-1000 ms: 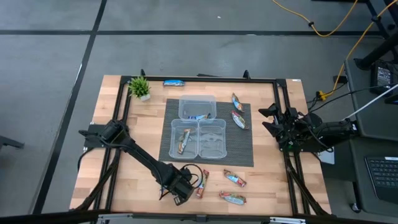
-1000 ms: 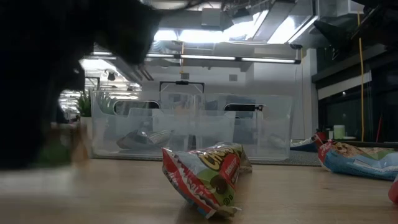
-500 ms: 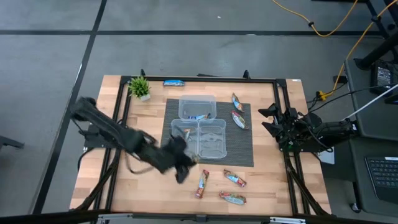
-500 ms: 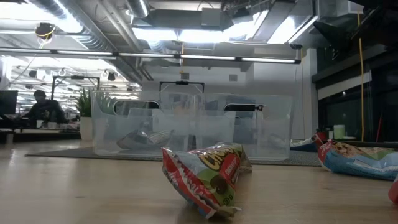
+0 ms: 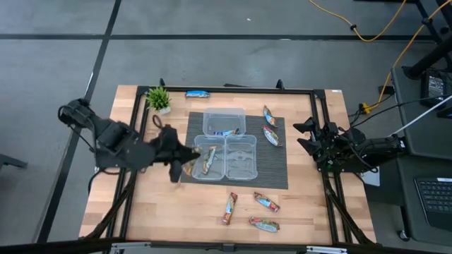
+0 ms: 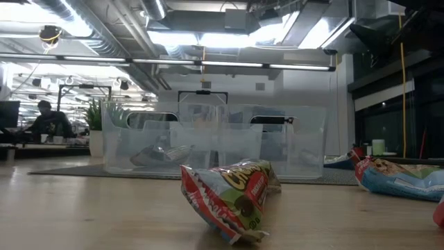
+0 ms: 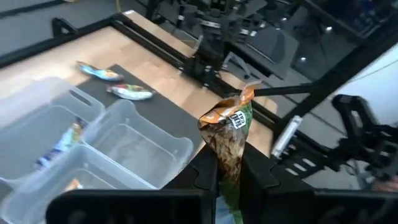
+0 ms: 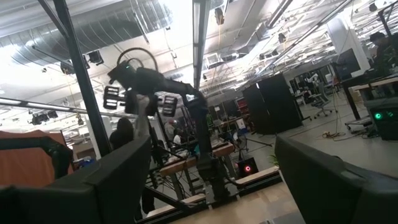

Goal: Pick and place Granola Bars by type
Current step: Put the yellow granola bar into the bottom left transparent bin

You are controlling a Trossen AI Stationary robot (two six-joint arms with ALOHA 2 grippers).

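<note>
My left gripper [image 5: 181, 161] hovers above the table at the left side of the clear tubs and is shut on an orange-tan and green granola bar [image 7: 229, 124]. Other bars lie flat: three near the table's near edge [image 5: 229, 208] [image 5: 266, 203] [image 5: 264, 225], two on the mat's right part [image 5: 268, 115] [image 5: 271, 135], and a blue one at the far edge [image 5: 197, 93]. The far tub holds a blue bar [image 5: 224, 132], and the near-left tub an orange-tan one [image 5: 208, 159]. My right gripper [image 5: 304, 136] waits open at the table's right edge. My left gripper pinches the orange-tan bar by its lower end [image 7: 227, 163] between the two fingers. The fingers point toward the table's right. The rest of the bar sticks out past the fingertips, lifted clear of the table, its crimped free end [image 7: 246, 94] farthest out.
Three clear tubs [image 5: 224, 121] [image 5: 200, 171] [image 5: 240, 156] stand on a dark mat [image 5: 277, 169] in the table's middle. A small potted plant [image 5: 159, 99] stands at the far-left corner. The low view shows a red and green bar [image 6: 229, 198] in front of the tubs.
My left gripper has risen from the table near its near edge, beside the three bars there, and swung toward the far-left, ending above the left side of the tubs. It has gone out of the low view. The bars on the table have stayed put.
</note>
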